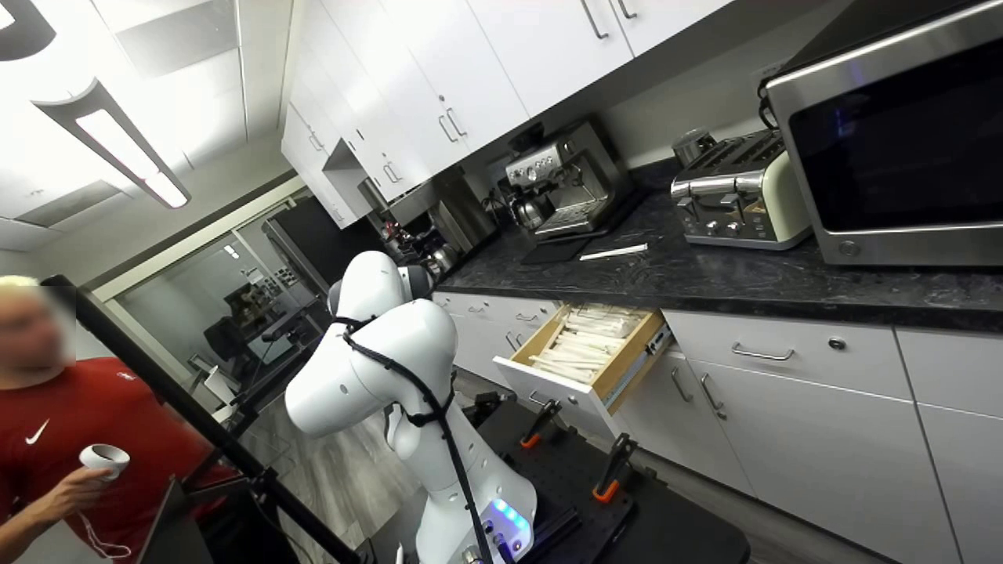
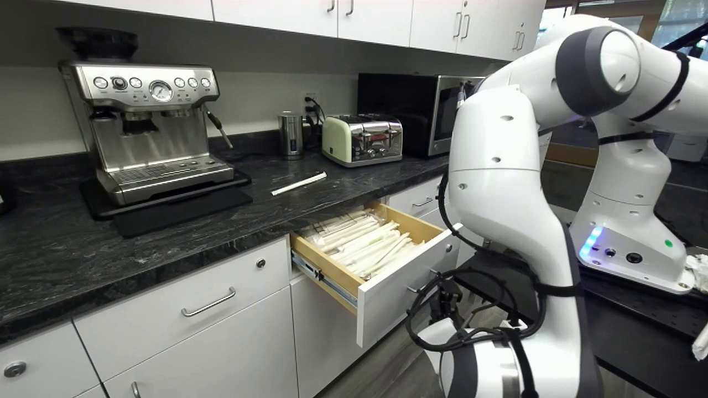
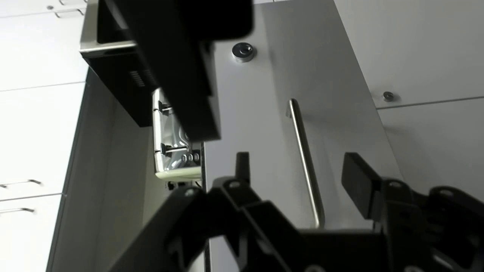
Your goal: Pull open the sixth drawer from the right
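Note:
The drawer is pulled out from under the counter, with its white front (image 2: 395, 298) and pale wood box showing in both exterior views (image 1: 552, 388). Several long, thin white wrapped items (image 2: 370, 246) lie in it. In the wrist view the drawer front (image 3: 257, 124) faces me, with its slim metal bar handle (image 3: 307, 162) and a round lock (image 3: 242, 52). My gripper (image 3: 300, 173) is open, its fingers apart on either side of the handle in that view; neither visibly touches it. In an exterior view the gripper (image 2: 445, 301) is low beside the drawer front, partly hidden by cables and arm.
Closed white drawers and doors (image 2: 210, 298) flank the open drawer below the dark counter (image 2: 166, 249). An espresso machine (image 2: 155, 132), toaster (image 2: 362, 141) and microwave (image 1: 901, 141) stand on it. Orange-tipped clamps (image 1: 611, 470) stick up from the robot's table. A person (image 1: 94, 439) stands behind the arm.

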